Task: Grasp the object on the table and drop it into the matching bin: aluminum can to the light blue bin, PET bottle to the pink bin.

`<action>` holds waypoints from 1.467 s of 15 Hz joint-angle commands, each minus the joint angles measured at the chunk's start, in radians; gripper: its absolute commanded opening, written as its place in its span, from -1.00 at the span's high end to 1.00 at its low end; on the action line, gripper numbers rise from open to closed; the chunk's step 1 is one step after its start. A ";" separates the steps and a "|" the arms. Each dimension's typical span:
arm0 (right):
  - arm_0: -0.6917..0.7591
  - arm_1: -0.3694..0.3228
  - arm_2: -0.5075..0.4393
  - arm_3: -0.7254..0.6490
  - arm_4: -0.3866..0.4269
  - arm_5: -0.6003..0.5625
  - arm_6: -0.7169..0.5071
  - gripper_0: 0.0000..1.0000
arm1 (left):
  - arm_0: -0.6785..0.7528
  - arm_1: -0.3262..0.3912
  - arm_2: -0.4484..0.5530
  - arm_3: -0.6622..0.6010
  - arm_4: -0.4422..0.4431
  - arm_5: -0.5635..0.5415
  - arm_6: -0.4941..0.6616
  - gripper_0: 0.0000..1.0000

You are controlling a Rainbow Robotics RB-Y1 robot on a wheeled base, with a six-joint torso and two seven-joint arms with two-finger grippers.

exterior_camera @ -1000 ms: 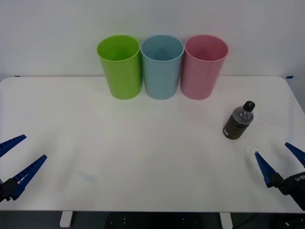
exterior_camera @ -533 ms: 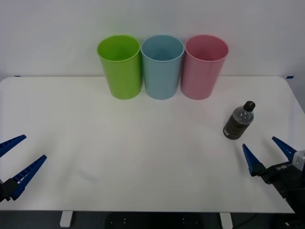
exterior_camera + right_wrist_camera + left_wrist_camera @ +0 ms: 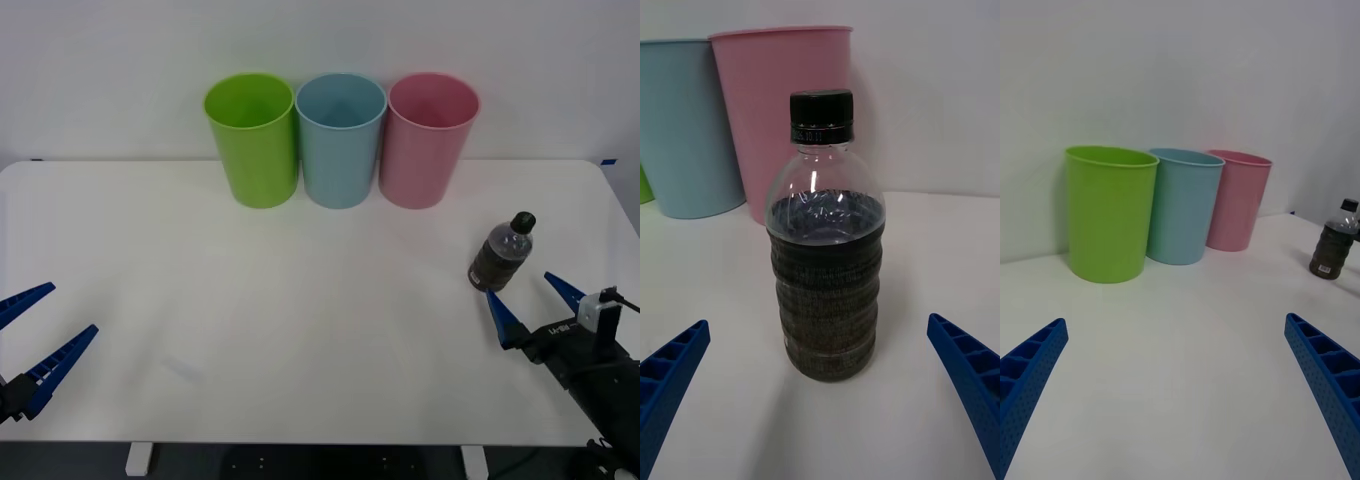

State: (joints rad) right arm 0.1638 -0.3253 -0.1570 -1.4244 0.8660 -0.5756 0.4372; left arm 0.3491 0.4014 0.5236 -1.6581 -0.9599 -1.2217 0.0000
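**Right gripper lined up just short of the bottle**

Left gripper sat parked at the near left edge of the table, blue fingers spread apart, nothing between them.

Far edge, against the wall, three tall bins stood in a row touching side by side: lime green bin at left, light blue bin in the middle, pink bin at right.

PET bottle stood upright on the right side of the table, nearer than the pink bin and to its right, well apart from it. A dark label wrapped it up to the shoulder; black cap on. The right wrist view showed small white print on the band under the cap, reading roughly "10.11". Label was dark, with no brand legible.

Right gripper hovered low at the near right, just beside the bottle on its near side, fingers wide apart and not touching it. In the right wrist view the bottle stood centred between the two fingertips.
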 commanded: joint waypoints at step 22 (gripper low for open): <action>-0.293 0.028 0.028 0.282 0.054 0.072 0.038 -1.00 | 0.000 0.000 0.000 0.000 0.000 0.000 0.000 -1.00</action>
State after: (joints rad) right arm -0.1289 -0.2962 -0.1289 -1.1424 0.9207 -0.5041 0.4744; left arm 0.3491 0.4014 0.5236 -1.6581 -0.9599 -1.2217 0.0000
